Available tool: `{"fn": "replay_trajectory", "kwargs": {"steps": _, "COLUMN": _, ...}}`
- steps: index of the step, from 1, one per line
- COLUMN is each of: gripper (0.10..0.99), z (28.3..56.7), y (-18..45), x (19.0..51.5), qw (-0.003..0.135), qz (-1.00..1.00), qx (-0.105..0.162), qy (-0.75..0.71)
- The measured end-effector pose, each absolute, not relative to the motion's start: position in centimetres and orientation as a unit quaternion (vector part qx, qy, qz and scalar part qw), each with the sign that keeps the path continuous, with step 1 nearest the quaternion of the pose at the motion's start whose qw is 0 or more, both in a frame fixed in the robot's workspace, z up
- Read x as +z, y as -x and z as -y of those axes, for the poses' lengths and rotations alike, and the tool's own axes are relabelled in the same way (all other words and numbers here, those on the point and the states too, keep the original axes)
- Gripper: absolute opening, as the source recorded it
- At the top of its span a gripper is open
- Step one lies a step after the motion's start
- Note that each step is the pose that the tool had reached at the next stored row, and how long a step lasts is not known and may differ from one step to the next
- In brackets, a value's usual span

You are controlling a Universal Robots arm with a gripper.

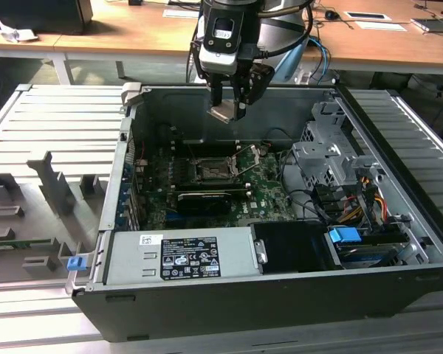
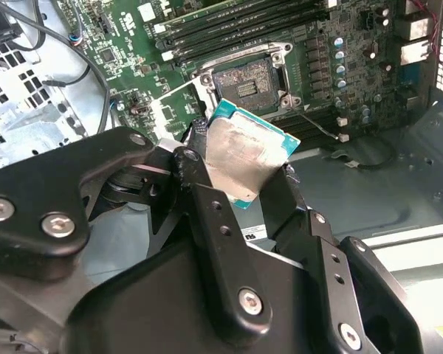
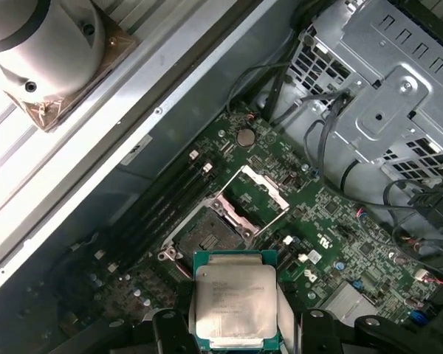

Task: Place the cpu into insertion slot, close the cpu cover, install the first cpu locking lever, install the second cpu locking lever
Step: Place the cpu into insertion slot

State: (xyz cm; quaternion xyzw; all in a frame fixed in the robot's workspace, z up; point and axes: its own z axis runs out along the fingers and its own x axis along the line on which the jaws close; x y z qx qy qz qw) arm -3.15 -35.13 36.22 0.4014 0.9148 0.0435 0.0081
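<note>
Gripper [image 2: 238,175]: clamped on the chip, one finger at each edge, hanging above the open computer case [image 1: 280,306].
Chip [image 3: 235,301]: silver top showing, tilted, held in the air over the board, not in the socket.
Socket [image 3: 207,234]: bare and uncovered.
Cover plate [image 3: 255,193]: swung open beside the socket.
Board [image 3: 332,236]: green, on the case floor.
</note>
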Motion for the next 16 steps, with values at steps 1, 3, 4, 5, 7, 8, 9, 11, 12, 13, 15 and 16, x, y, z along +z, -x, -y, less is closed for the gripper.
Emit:
{"fn": "replay_trajectory", "kwargs": {"steps": 1, "gripper": 0.529, "z": 35.13, "y": 3.15, "x": 36.21, "qw": 0.008, "qz": -0.914, "qx": 0.043, "qy": -0.404}}
{"fn": "replay_trajectory", "kwargs": {"steps": 3, "gripper": 0.529, "z": 35.12, "y": 3.15, "x": 36.18, "qw": 0.009, "qz": -0.910, "qx": 0.043, "qy": -0.411}}
{"fn": "replay_trajectory", "kwargs": {"steps": 4, "gripper": 0.529, "z": 35.12, "y": 3.15, "x": 36.16, "qw": 0.009, "qz": -0.909, "qx": 0.043, "qy": -0.415}}
{"fn": "replay_trajectory", "kwargs": {"steps": 5, "gripper": 0.529, "z": 35.13, "y": 3.15, "x": 36.14, "qw": 0.009, "qz": -0.906, "qx": 0.043, "qy": -0.421}}
{"fn": "replay_trajectory", "kwargs": {"steps": 7, "gripper": 0.529, "z": 35.12, "y": 3.15, "x": 36.09, "qw": 0.009, "qz": -0.903, "qx": 0.043, "qy": -0.428}}
{"fn": "replay_trajectory", "kwargs": {"steps": 8, "gripper": 0.529, "z": 35.13, "y": 3.16, "x": 36.07, "qw": 0.010, "qz": -0.901, "qx": 0.043, "qy": -0.432}}
{"fn": "replay_trajectory", "kwargs": {"steps": 9, "gripper": 0.529, "z": 35.13, "y": 3.15, "x": 36.05, "qw": 0.010, "qz": -0.898, "qx": 0.043, "qy": -0.438}}
{"fn": "replay_trajectory", "kwargs": {"steps": 11, "gripper": 0.529, "z": 35.13, "y": 3.15, "x": 35.99, "qw": 0.011, "qz": -0.892, "qx": 0.043, "qy": -0.449}}
{"fn": "replay_trajectory", "kwargs": {"steps": 12, "gripper": 0.529, "z": 35.13, "y": 3.15, "x": 35.97, "qw": 0.011, "qz": -0.890, "qx": 0.042, "qy": -0.454}}
{"fn": "replay_trajectory", "kwargs": {"steps": 13, "gripper": 0.529, "z": 35.13, "y": 3.15, "x": 35.95, "qw": 0.011, "qz": -0.887, "qx": 0.042, "qy": -0.460}}
{"fn": "replay_trajectory", "kwargs": {"steps": 15, "gripper": 0.529, "z": 35.13, "y": 3.15, "x": 35.90, "qw": 0.012, "qz": -0.880, "qx": 0.042, "qy": -0.472}}
{"fn": "replay_trajectory", "kwargs": {"steps": 16, "gripper": 0.529, "z": 35.13, "y": 3.15, "x": 35.87, "qw": 0.012, "qz": -0.877, "qx": 0.042, "qy": -0.478}}
